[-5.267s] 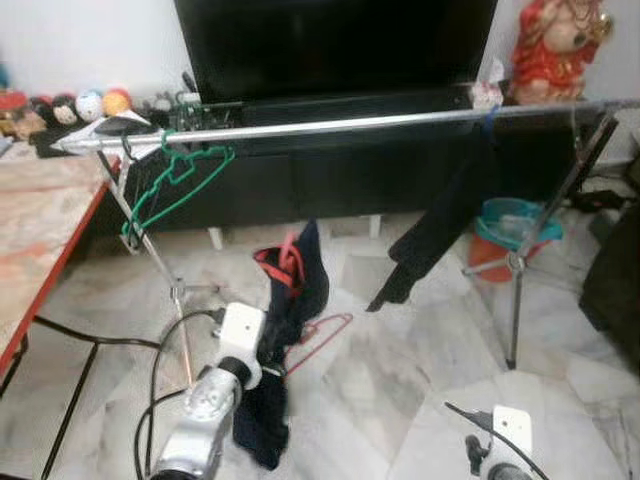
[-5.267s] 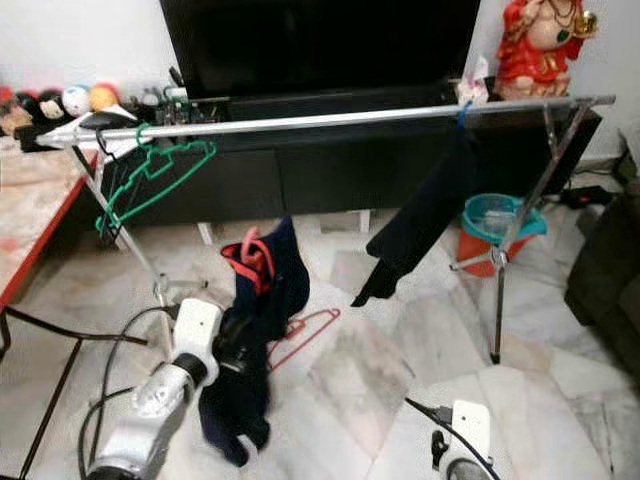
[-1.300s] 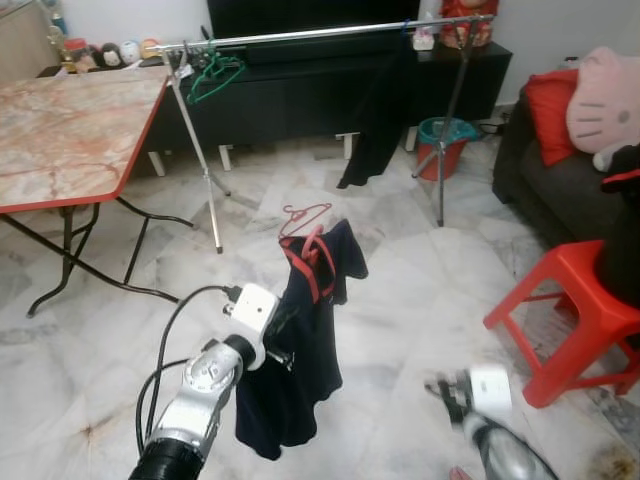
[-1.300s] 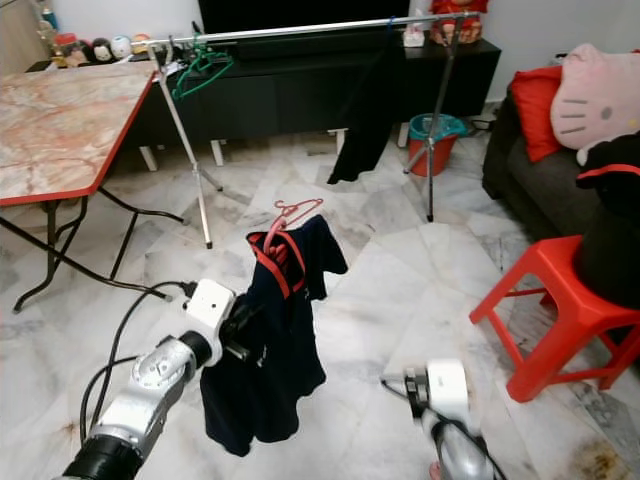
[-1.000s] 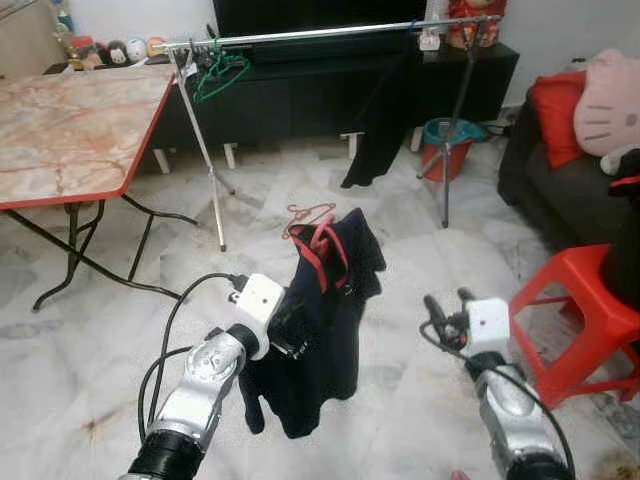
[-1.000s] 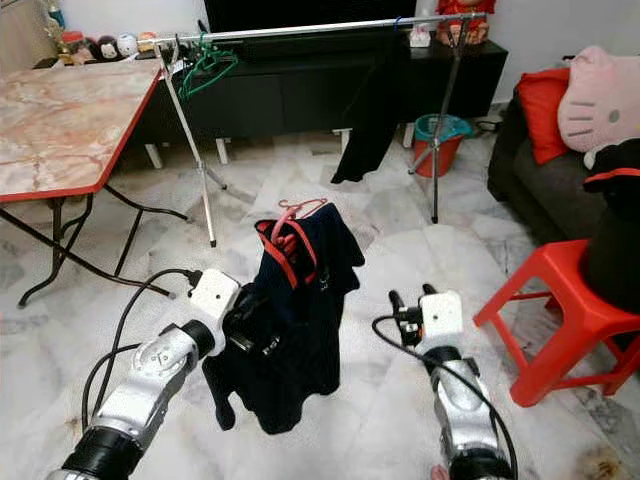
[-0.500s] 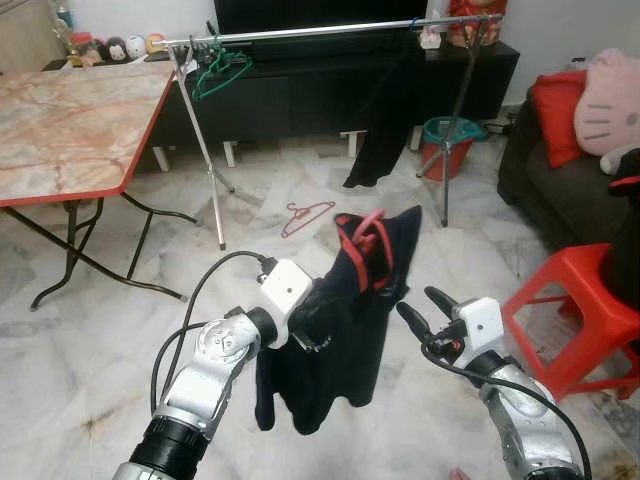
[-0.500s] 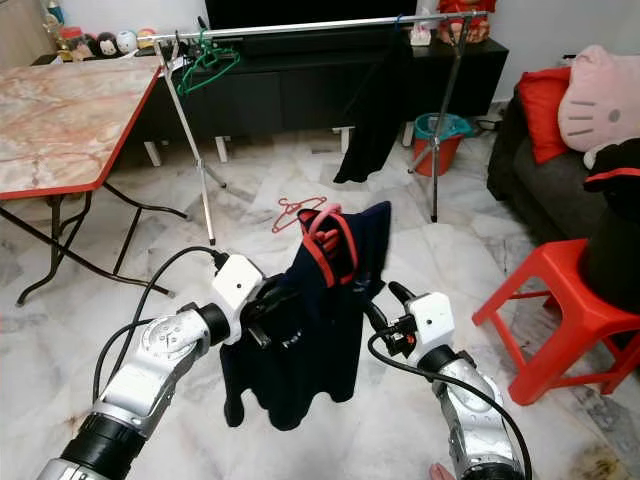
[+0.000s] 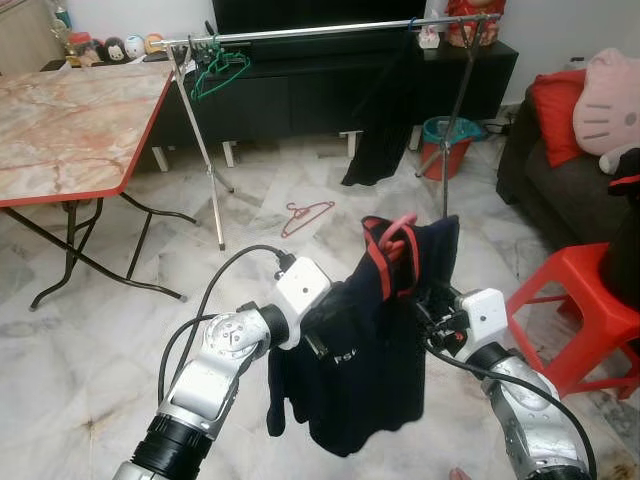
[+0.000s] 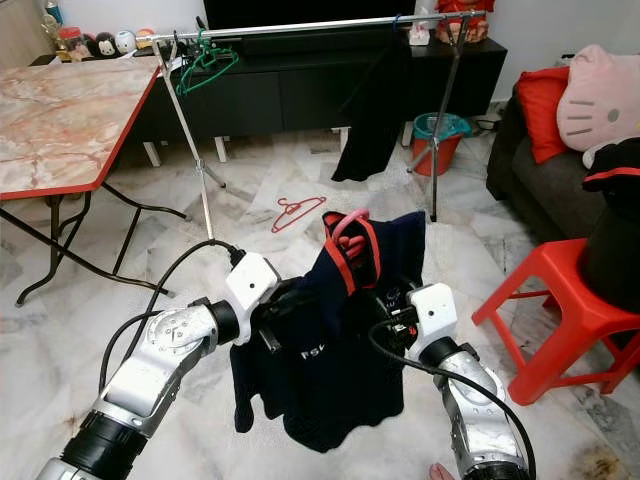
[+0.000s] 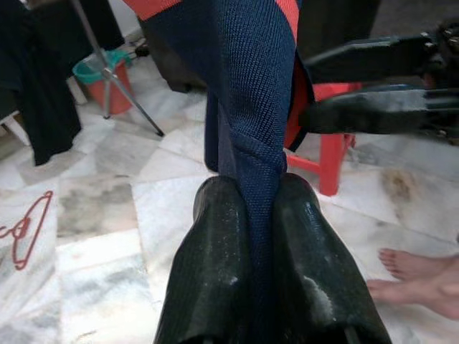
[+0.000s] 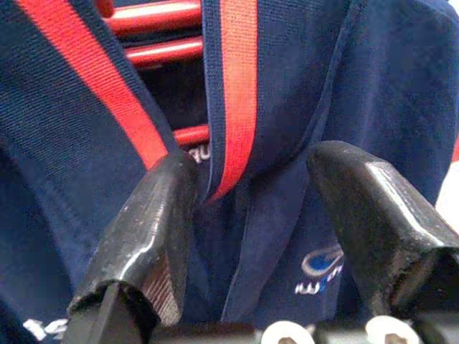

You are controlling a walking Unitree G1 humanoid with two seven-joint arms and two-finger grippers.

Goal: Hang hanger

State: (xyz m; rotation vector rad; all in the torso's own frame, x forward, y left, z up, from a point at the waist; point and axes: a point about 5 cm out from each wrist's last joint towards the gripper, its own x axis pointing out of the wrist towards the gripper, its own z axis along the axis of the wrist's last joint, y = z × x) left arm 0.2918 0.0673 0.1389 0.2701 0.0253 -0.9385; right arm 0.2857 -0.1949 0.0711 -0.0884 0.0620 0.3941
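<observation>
Across the top of the frame runs the clothes rail [image 9: 320, 30], with a green hanger [image 9: 215, 72] upper left and a dark garment [image 9: 378, 120] hanging right of centre. Nothing hung yet: the navy shirt [image 9: 375, 350] on its red hanger [image 9: 392, 240] sits mid-frame, well short of the rail. The left gripper [image 11: 247, 236] has its jaws clenched on a fold of shirt fabric. The right gripper [image 12: 251, 215], jaws spread wide, brackets the collar without gripping. A spare red hanger [image 9: 305, 213] lies on the floor. Half a second ago the right gripper stood apart from the shirt; now it's pressed in against it, and the shirt has swung right.
</observation>
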